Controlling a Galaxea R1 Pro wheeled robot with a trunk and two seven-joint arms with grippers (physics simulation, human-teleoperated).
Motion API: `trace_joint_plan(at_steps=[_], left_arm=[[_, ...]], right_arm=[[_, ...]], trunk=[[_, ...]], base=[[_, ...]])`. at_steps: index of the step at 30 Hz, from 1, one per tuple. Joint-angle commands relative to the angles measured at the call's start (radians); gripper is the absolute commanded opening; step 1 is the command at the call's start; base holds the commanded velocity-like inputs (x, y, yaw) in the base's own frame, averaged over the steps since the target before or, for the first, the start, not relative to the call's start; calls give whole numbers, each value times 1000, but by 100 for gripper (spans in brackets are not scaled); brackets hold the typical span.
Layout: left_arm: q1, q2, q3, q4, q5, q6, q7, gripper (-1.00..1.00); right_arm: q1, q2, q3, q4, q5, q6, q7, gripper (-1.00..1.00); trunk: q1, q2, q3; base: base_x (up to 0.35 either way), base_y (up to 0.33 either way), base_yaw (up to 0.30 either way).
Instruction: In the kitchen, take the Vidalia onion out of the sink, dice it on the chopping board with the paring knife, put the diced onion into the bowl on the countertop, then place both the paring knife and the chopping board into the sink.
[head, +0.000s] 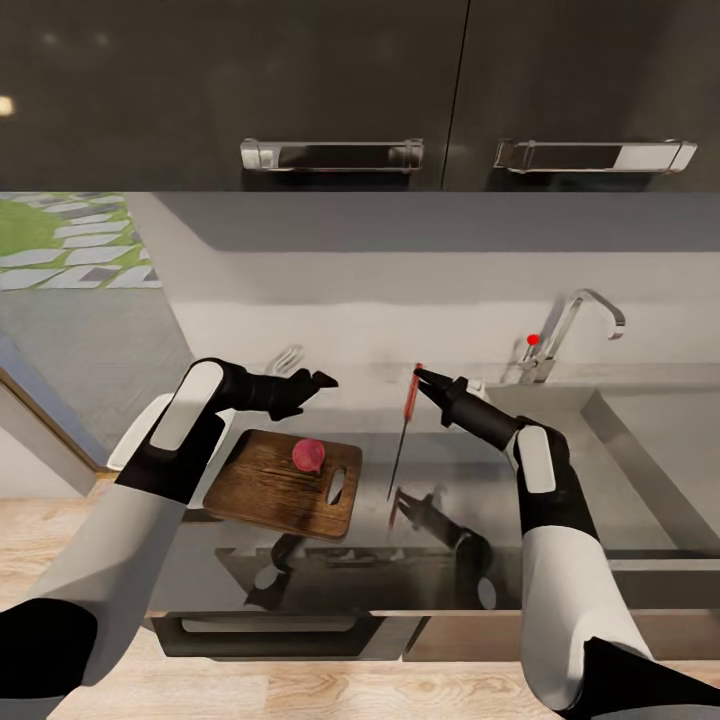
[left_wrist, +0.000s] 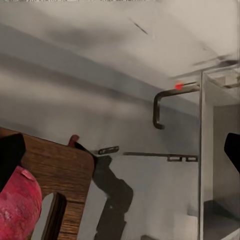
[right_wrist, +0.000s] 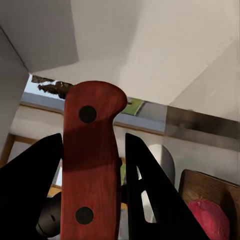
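Your right end effector (head: 418, 371) pinches the paring knife (head: 403, 432) by its red handle, dark blade hanging over the countertop (head: 440, 560). Vidalia onion (head: 308, 455), whole, pinkish-red, sits on the chopping board (head: 270, 490). Left end effector (head: 325, 379) spread, hovering; the left arm passes by the board's near corner.

Your head view looks down over the counter (head: 560, 470); both wrist views sit close, sharing the chopping board (head: 285, 485) (left_wrist: 60, 170) (right_wrist: 210, 192).

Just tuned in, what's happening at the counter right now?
The right gripper holds the red-handled paring knife by its handle, blade hanging down over the glossy grey countertop. The pinkish-red onion sits whole on the dark brown wooden chopping board. The left gripper hovers above the board, empty.
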Motion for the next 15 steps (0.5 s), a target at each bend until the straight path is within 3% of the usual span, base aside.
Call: trace_joint_plan(at_steps=[1,6,12,15], left_arm=[[-2,1,-2,0,8,-1,8,100],[-4,0,-2,1,6,-2,5,100],[-6,-3,-6,1,8,-2,7,100],[-8,-18,-7,2,7,-2,8,100]], right_arm=[[-1,0,-3,-1,8,5,7,-100],[-2,-2,-4,0,9,5,4,-100],[-5,3,-6,1,9,5,-38,-100],[-6,5,-6,1,9,5,-43,-100]], trunk=[[1,-2,-2],[1,-2,2],[1,-2,8],[1,-2,10]], base=[[6,25,0],[75,140,42],[70,97,193],[8,10,152]])
